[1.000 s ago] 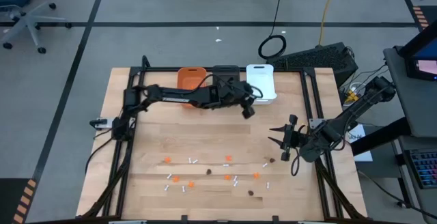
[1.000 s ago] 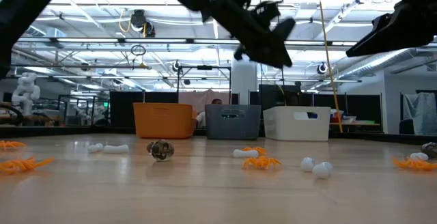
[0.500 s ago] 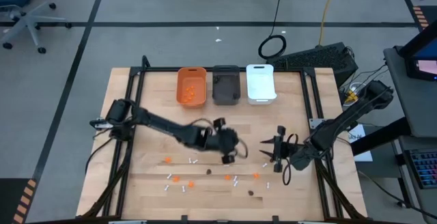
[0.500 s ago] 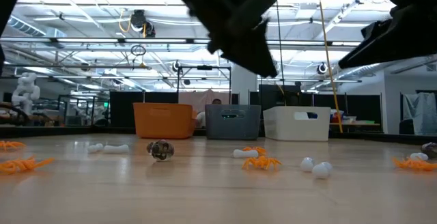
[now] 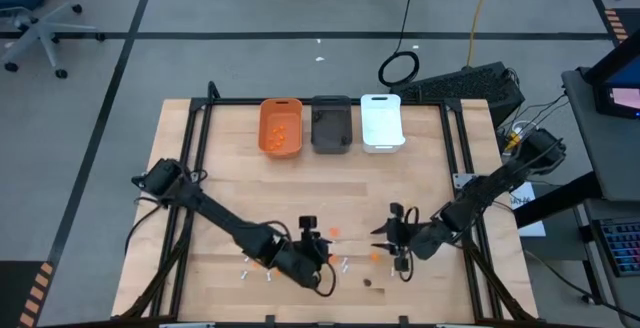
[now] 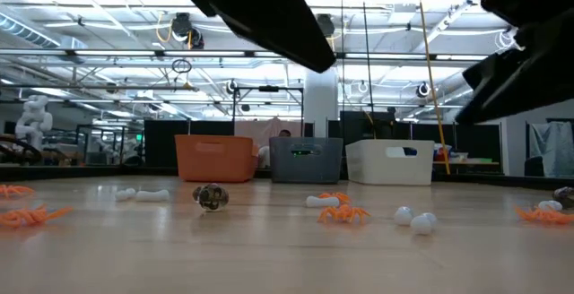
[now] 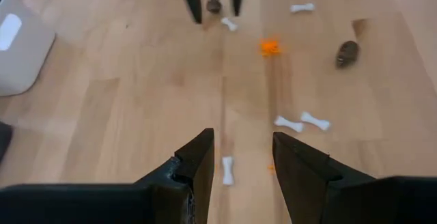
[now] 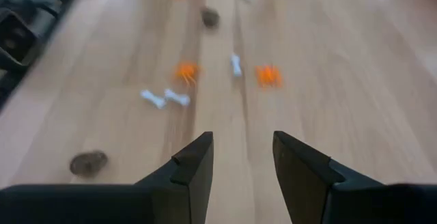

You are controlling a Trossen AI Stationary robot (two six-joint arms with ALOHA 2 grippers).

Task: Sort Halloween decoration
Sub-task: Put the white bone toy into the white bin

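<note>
The Halloween decoration lies scattered on the near half of the table: orange blobs, white sticks and dark lumps. My left gripper hangs open and empty over the near-middle pieces; in its wrist view a white stick lies on the wood between its fingers. My right gripper is open and empty just to the right, pointing left. Its wrist view shows orange blobs, white sticks and a dark lump ahead. The left wrist view shows a dark lump between the right gripper's fingertips.
Three bins stand in a row at the far edge: orange, dark grey, white. The orange bin holds some orange pieces. Bare wood lies between the bins and the scattered pieces. Black frame rails run along the table's left and right sides.
My left arm has swung from above the bins at the far edge down toward the near edge and now hangs over the scattered pieces. My right gripper has moved left and toward the near edge, closing in on the same patch.
</note>
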